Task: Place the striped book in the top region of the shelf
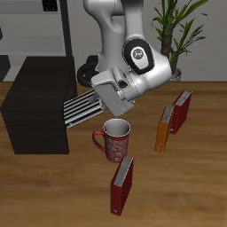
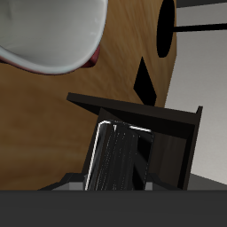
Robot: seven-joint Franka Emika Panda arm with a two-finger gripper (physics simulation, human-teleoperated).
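Note:
My gripper point(image 1: 100, 99) is shut on the striped book point(image 1: 83, 108) and holds it flat, above the table. The book's free end points at the shelf point(image 1: 39, 99), the big dark box standing on the table, and reaches its side at about mid height, below the shelf's top. In the wrist view the striped book point(image 2: 115, 158) fills the space between my jaws, with the dark shelf point(image 2: 168, 120) right behind it. The fingertips themselves are hidden.
A red patterned mug point(image 1: 115, 140) stands just below the gripper and shows in the wrist view point(image 2: 49, 31). An orange book point(image 1: 163, 129) and a dark red book point(image 1: 182, 111) stand upright beside it. Another dark red book point(image 1: 122, 184) stands near the table's front edge. A potted plant point(image 1: 177, 35) stands at the back.

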